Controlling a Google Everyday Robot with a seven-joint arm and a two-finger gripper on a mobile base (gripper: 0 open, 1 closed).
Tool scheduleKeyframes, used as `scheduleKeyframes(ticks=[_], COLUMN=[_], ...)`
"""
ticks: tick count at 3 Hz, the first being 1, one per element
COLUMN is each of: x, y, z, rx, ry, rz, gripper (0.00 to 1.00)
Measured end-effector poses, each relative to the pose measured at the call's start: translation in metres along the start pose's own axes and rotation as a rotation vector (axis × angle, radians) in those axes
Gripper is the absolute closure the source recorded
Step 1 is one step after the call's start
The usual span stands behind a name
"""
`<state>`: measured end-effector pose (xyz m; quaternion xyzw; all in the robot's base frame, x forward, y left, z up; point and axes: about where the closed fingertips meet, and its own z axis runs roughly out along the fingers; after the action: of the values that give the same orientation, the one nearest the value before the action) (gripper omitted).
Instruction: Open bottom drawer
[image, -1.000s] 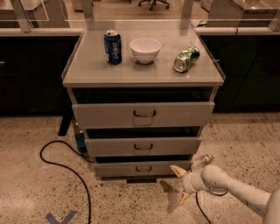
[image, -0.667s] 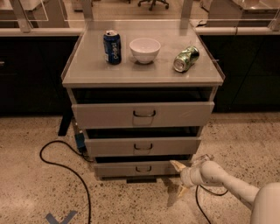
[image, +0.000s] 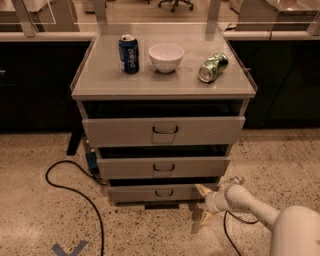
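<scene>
The bottom drawer (image: 150, 193) is the lowest and narrowest of the cabinet's three grey fronts, with a small dark wire handle (image: 163, 193) at its centre. It stands slightly pulled out, with a dark gap above it. My gripper (image: 200, 202) is low, at the drawer's right end, to the right of the handle. One pale finger (image: 203, 190) lies against the drawer's right front and the other (image: 198, 221) points down toward the floor, so the fingers are spread open and hold nothing. The white arm (image: 250, 202) comes in from the lower right.
The middle drawer (image: 163, 167) and top drawer (image: 164, 131) above also stand slightly out. On the cabinet top (image: 100, 85) are a blue can (image: 129, 54), a white bowl (image: 166, 57) and a green can on its side (image: 213, 67). A black cable (image: 75, 192) loops across the speckled floor at left.
My gripper has moved slightly down and sideways, staying at the bottom drawer's right end. The drawers have not moved.
</scene>
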<state>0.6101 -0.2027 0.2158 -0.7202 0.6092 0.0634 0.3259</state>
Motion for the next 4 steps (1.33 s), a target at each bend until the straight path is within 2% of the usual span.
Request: scheduleKeyframes(ticks=[1, 2, 4], x=[0.036, 0.071, 0.072], y=[0.014, -0.002, -0.002], z=[0.043, 0.041, 0.038], rx=[0.057, 0.127, 0.13], ry=[-0.028, 0.004, 0.006], rz=[0.134, 0.174, 0.172], gripper=[0.0, 0.0, 0.0])
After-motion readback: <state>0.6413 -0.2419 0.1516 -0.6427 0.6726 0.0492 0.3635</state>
